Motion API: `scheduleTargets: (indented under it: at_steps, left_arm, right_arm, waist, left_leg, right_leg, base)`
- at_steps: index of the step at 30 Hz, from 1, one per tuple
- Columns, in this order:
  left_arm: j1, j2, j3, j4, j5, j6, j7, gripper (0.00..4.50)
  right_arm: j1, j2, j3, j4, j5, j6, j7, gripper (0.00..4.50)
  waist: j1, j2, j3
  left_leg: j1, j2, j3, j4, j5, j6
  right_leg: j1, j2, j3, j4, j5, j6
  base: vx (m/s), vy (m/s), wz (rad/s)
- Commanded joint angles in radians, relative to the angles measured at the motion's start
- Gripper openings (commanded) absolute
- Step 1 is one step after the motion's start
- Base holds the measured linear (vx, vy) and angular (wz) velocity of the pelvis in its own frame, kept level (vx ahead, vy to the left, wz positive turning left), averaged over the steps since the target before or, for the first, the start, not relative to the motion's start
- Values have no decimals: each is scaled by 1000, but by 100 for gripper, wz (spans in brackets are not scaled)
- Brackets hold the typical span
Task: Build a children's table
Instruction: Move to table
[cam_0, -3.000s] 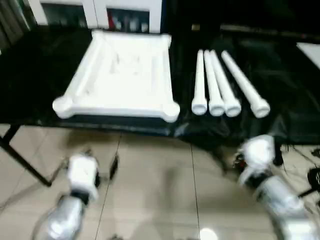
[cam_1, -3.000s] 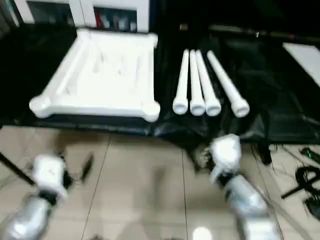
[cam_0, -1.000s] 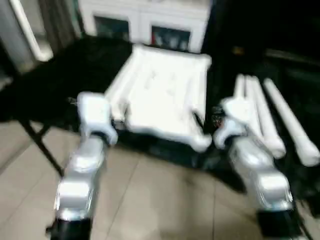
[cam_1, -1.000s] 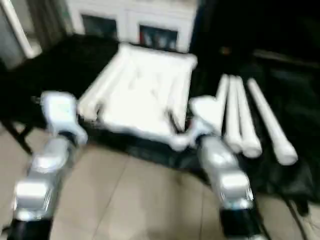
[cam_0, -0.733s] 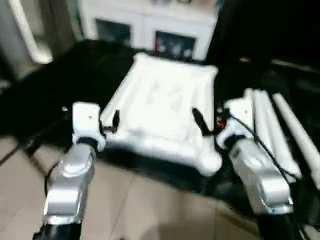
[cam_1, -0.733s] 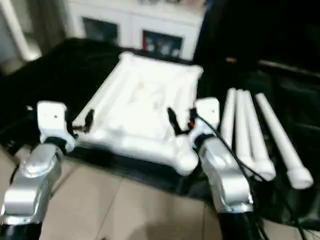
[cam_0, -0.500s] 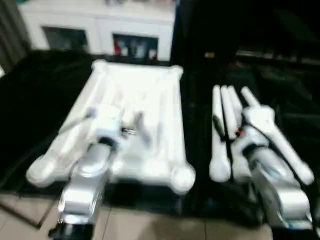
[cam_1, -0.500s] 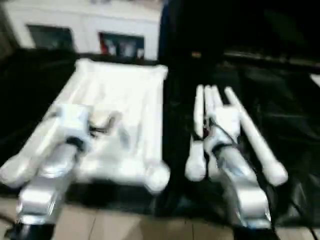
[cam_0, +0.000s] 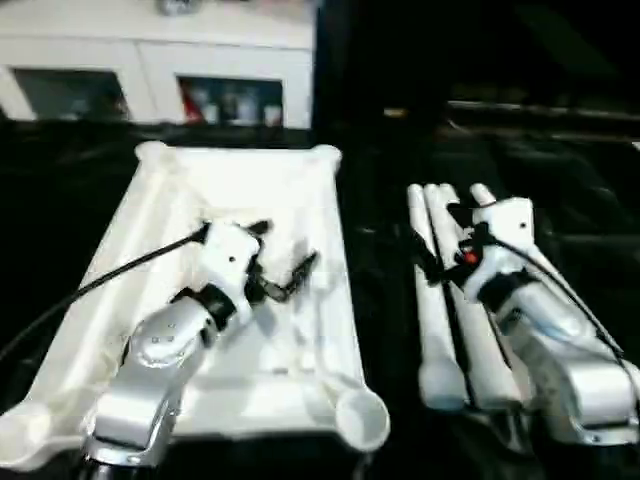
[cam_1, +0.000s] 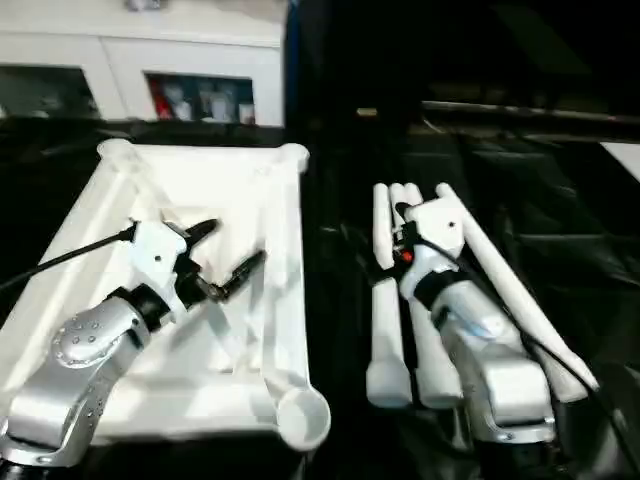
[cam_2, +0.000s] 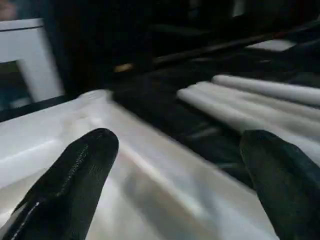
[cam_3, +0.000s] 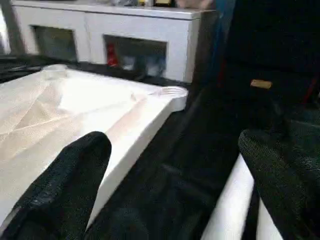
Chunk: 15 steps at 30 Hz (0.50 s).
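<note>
The white tabletop (cam_0: 250, 180) lies underside up on the black-draped table, round sockets at its corners. Several white tapered legs (cam_0: 437, 330) lie side by side just to its right. My left gripper (cam_0: 282, 248) hovers open over the middle of the tabletop's ribbed underside, holding nothing. My right gripper (cam_0: 438, 236) is open above the far ends of the legs, nearest the leftmost one. In the left wrist view the fingers (cam_2: 75, 175) spread wide over the tabletop's rim (cam_2: 150, 170). The right wrist view shows a corner socket (cam_3: 172, 92) and a leg (cam_3: 235, 200) between spread fingers (cam_3: 75, 170).
A white cabinet (cam_0: 160, 60) with glass doors stands behind the table. The black cloth (cam_0: 570, 190) lies rumpled to the right of the legs. A cable (cam_0: 120, 270) runs from the left wrist across the tabletop's left side.
The camera has moved in closer over the table. Both arms rose from below the table's front edge: the left gripper is over the tabletop, the right one over the legs.
</note>
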Motion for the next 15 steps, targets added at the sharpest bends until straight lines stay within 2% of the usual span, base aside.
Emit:
scheduleTargets:
  at_steps: [1,2,3,4,5,6,7,8,9,10,11,12,13,14,15]
  left_arm:
    - [-10,54,26,3,-15,13,-64,449]
    - [-14,73,22,7,-19,17,-88,449]
    - [-17,95,16,10,-27,24,-121,449]
    - [-19,111,12,11,-33,28,-146,449]
    - [-22,131,4,14,-38,30,-181,449]
    - [-24,155,-8,15,-48,41,-222,449]
    - [-28,206,-45,17,-49,56,-302,449]
    - [-28,213,-50,17,-48,55,-310,449]
    - [-28,228,-62,19,-45,54,-331,449]
    - [-27,248,-77,21,-44,56,-358,449]
    - [-27,266,-91,23,-47,59,-386,449]
    - [-31,285,-104,26,-49,67,-413,449]
    - [-30,306,-111,30,-50,67,-442,449]
    - [-29,320,-115,33,-50,66,-459,449]
    - [-30,321,-115,35,-49,67,-461,449]
  right_arm:
    - [-33,-32,30,17,25,9,82,450]
    - [-39,-46,38,23,28,4,111,450]
    - [-44,-62,46,28,30,-3,140,450]
    - [-48,-74,51,31,34,-8,161,450]
    - [-53,-93,56,32,46,-8,197,450]
    - [-57,-116,59,34,61,-4,240,450]
    - [-66,-163,70,41,81,7,322,450]
    - [-67,-168,72,42,82,8,332,450]
    - [-68,-180,75,44,84,9,355,450]
    - [-70,-196,83,49,82,5,385,450]
    - [-72,-213,91,55,82,7,416,450]
    - [-78,-231,99,63,83,6,451,450]
    - [-80,-245,112,68,79,-2,479,450]
    - [-81,-253,120,71,77,-9,496,450]
    - [-82,-254,121,72,77,-9,497,450]
  waist:
    - [-3,9,-40]
    - [-5,14,-35]
    - [-13,8,-27]
    - [-14,10,-24]
    - [-12,13,-24]
    - [-11,12,-23]
    - [-9,14,-19]
    - [-10,15,-18]
    - [-7,21,-11]
    - [6,25,-16]
    - [24,38,-18]
    - [70,26,-18]
    - [62,-43,-26]
    - [52,-60,-17]
    - [36,-43,-4]
  left_leg:
    - [37,75,-4,-96,-401,-25]
    - [47,80,-3,-100,-496,-55]
    - [55,83,-4,-102,-645,-106]
    - [61,83,-5,-102,-701,-126]
    - [78,85,-6,-98,-785,-149]
    - [77,86,-8,-102,-803,-151]
    - [70,89,-9,-116,-841,-159]
    - [70,89,-10,-123,-871,-162]
    - [58,92,-5,-150,-934,-173]
    - [22,95,12,-195,-963,-174]
    - [-3,96,36,-230,-976,-182]
    - [-48,92,97,-271,-917,-170]
    - [73,69,121,-82,-588,-130]
    - [168,31,60,135,-292,-92]
    - [42,22,-17,123,-70,-34]
  right_leg:
    - [40,-41,3,-89,-222,-159]
    - [31,-40,2,-96,-318,-164]
    - [17,-44,2,-109,-462,-148]
    - [12,-48,1,-118,-519,-135]
    - [3,-56,-7,-136,-582,-109]
    - [7,-55,-13,-138,-587,-105]
    - [14,-50,-19,-133,-586,-97]
    - [17,-45,-26,-131,-593,-93]
    - [28,-32,-37,-111,-585,-93]
    - [67,-15,-45,-38,-508,-104]
    - [85,-1,-51,22,-450,-114]
    - [109,20,-39,121,-429,-107]
    - [-20,-46,41,-47,-818,-46]
    - [-149,-136,75,-214,-1039,-59]
    - [-11,-148,125,-187,-993,-114]
  base:
    - [-100,8,-8]
    - [-107,15,-6]
    - [-107,15,-6]
    - [-124,23,-3]
    - [-118,26,-1]
    - [-118,26,-1]
    - [-101,32,-5]
    - [-100,34,-6]
    - [-100,34,-6]
    - [-116,20,-3]
    - [-158,-16,7]
    - [-158,-16,7]
    - [-71,-99,21]
    - [31,-84,1]
    - [31,-84,1]
